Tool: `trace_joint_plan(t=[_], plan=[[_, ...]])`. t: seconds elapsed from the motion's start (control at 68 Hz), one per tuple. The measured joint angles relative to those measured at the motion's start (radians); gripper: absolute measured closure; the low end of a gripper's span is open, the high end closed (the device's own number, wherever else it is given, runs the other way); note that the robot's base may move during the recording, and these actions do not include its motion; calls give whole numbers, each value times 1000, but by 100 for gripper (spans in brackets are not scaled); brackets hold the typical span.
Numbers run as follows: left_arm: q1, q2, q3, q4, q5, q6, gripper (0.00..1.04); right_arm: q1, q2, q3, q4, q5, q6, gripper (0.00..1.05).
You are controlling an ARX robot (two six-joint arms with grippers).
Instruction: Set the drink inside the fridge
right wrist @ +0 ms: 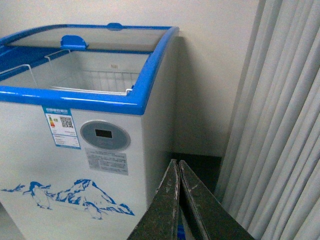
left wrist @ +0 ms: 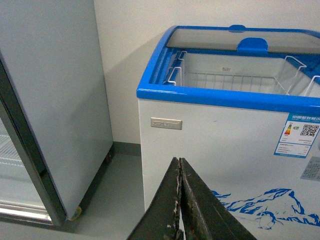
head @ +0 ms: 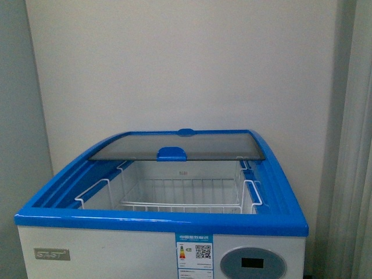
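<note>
The fridge is a white chest freezer with a blue rim, straight ahead in the front view. Its glass lid is slid to the back, so the front half is open onto a white wire basket, where no bottle shows. The drink is out of view in every frame. My left gripper is shut and empty, low in front of the fridge's left front corner. My right gripper is shut and empty, low by the fridge's right front corner. Neither arm shows in the front view.
A tall grey-white cabinet stands left of the fridge, with a strip of grey floor between them. A pale curtain hangs right of the fridge. A plain wall is behind it.
</note>
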Motion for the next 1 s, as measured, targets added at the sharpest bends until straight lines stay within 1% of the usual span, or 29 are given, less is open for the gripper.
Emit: trace_joint_plan(t=[0.353, 0.368, 0.397, 0.412, 0.441, 0.515, 0.544, 0.618, 0.647, 0.706, 0.75, 0.779, 0.897, 0.926, 0.956, 1.0], plan=[[0, 0, 0, 0, 0, 0, 102, 0, -31, -23, 3, 0, 0, 102], [0, 0, 0, 0, 0, 0, 102, 0, -31, -23, 3, 0, 0, 102], [0, 0, 0, 0, 0, -1, 101, 0, -31, -23, 3, 0, 0, 97], [0, 0, 0, 0, 0, 0, 98, 0, -32, -23, 3, 0, 0, 94], [0, 0, 0, 0, 0, 0, 95, 0, -32, -23, 3, 0, 0, 90], [0, 0, 0, 0, 0, 0, 81, 0, -32, -23, 3, 0, 0, 76], [0, 0, 0, 0, 0, 0, 77, 0, -32, -23, 3, 0, 0, 73], [0, 0, 0, 0, 0, 0, 63, 0, -32, -23, 3, 0, 0, 59], [0, 0, 0, 0, 0, 0, 59, 0, -32, -23, 3, 0, 0, 55], [0, 0, 0, 0, 0, 0, 49, 0, -32, -23, 3, 0, 0, 45], [0, 0, 0, 0, 0, 0, 38, 0, -32, -23, 3, 0, 0, 35], [0, 0, 0, 0, 0, 0, 35, 0, -32, -23, 3, 0, 0, 31], [0, 0, 0, 0, 0, 0, 14, 0, -32, -23, 3, 0, 0, 11], [0, 0, 0, 0, 0, 0, 8, 0, -32, -23, 3, 0, 1, 7], [0, 0, 0, 0, 0, 0, 6, 0, -32, -23, 3, 0, 1, 6], [0, 0, 0, 0, 0, 0, 8, 0, -32, -23, 3, 0, 1, 8]])
